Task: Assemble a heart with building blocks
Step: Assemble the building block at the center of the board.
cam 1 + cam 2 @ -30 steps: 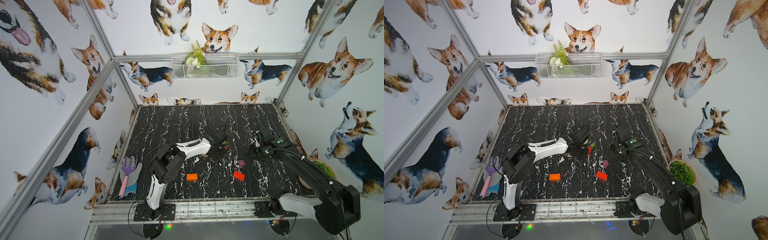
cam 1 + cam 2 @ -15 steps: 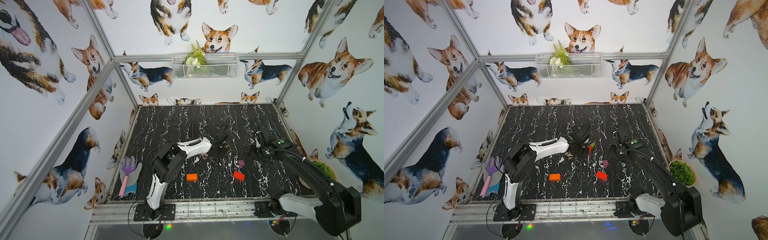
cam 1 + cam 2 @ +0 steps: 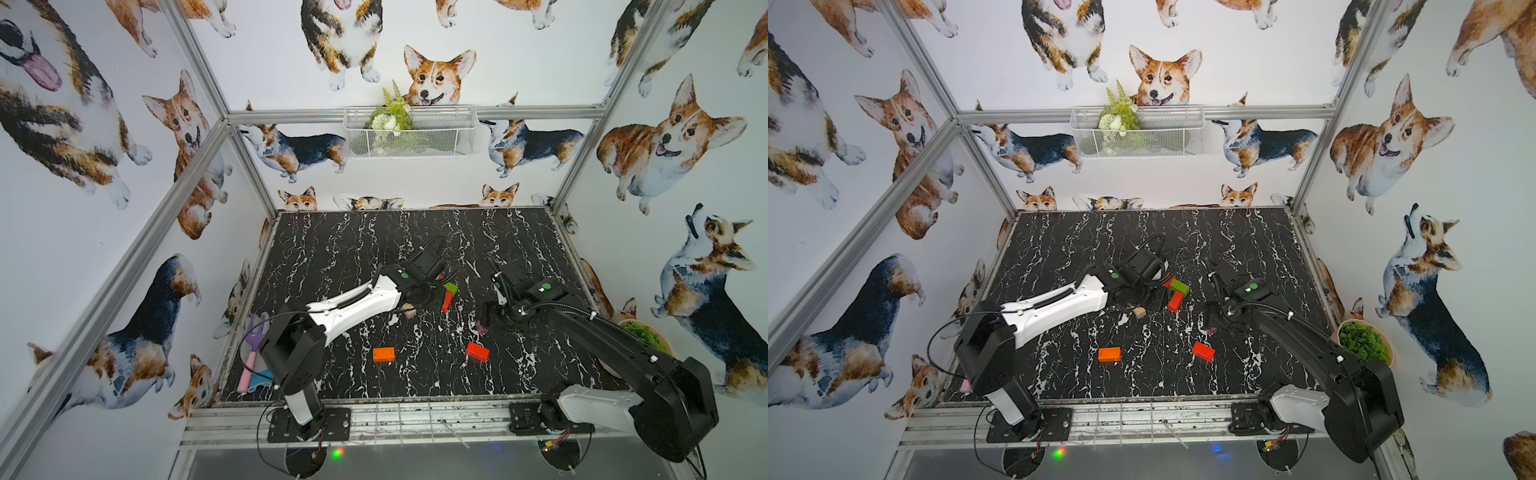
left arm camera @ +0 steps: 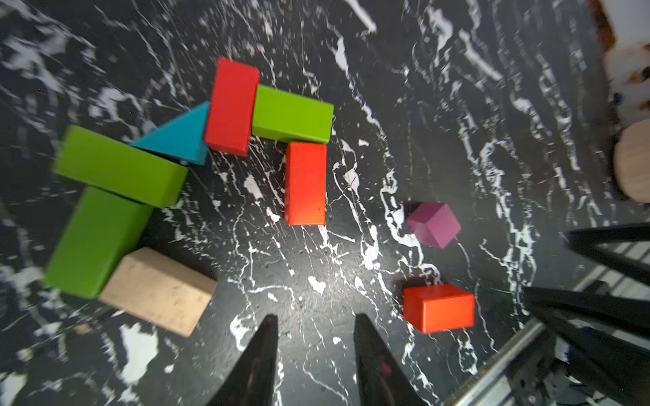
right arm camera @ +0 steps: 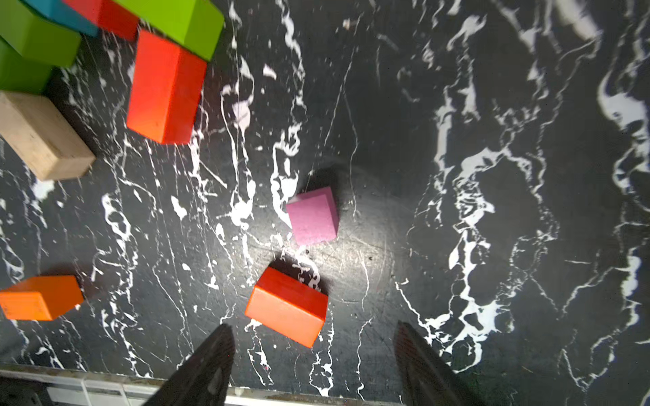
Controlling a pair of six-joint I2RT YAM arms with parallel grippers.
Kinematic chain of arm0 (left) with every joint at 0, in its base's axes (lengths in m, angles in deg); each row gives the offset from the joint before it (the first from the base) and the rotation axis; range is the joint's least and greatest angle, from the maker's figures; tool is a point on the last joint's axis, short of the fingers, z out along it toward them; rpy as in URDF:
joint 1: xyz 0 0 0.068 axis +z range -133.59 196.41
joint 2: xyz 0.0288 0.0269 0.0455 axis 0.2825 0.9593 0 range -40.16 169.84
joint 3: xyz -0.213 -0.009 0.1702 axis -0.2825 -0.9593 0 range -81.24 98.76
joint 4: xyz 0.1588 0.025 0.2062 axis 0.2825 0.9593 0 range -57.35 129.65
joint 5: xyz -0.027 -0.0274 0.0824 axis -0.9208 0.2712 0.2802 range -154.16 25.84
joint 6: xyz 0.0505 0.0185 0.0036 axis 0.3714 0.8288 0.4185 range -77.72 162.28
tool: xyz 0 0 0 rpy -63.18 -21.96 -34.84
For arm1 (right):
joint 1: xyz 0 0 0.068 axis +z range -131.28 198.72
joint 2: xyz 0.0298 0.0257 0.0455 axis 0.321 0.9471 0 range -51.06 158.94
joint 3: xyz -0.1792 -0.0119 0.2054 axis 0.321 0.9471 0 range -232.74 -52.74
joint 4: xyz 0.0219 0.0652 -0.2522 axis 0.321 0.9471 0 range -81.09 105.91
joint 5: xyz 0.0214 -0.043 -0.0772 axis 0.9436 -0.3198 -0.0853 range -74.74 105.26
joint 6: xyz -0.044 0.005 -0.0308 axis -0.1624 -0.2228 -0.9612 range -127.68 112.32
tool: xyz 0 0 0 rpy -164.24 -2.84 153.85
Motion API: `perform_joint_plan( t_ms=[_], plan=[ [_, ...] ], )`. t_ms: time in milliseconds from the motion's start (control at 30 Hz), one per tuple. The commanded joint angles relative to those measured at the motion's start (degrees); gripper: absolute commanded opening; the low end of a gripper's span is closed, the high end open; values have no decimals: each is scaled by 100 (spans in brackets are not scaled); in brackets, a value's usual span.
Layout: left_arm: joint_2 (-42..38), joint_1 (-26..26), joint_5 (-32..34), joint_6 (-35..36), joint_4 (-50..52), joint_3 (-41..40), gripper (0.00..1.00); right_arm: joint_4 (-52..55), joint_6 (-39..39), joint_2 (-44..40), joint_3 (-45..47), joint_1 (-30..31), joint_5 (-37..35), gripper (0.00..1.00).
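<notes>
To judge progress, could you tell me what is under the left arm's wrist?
Teal triangle and two green bars, seen only by the wrist cameras; both top views cover them.

The left arm (image 3: 357, 301) covers most of the block cluster (image 3: 448, 296) at mid-frame in both top views; the purple cube (image 3: 481, 328) there is too small to judge. The right wrist view's edge crops the teal triangle (image 5: 63, 15).
</notes>
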Motion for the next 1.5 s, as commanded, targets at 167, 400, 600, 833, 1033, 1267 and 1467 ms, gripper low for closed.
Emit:
perform_joint_plan(
  t_ms=[167,400,600,833,1033,1267,1467],
  plan=[
    [-2024,595,527,74,625,-812,49,-650,67,444,477,828,409,85],
    [-3513,1379,594,175,666,-1609,64,-1115,-158,1060,549,1123,388,80],
    [-3827,1808,276,163,568,-1946,65,-926,89,1253,541,1758,99,70],
    [-3700,1875,0,116,397,-2038,63,-696,184,1364,515,1903,-319,43],
    [-3780,1882,-3,49,303,-2262,60,-606,31,1791,211,2045,-468,13],
    [-3985,1928,291,-241,242,-2639,60,-633,-911,2808,-1326,2369,-177,7],
    [-4128,2016,334,-439,289,-2977,60,-682,-1238,3681,-2296,2446,-72,13]
  ],
)
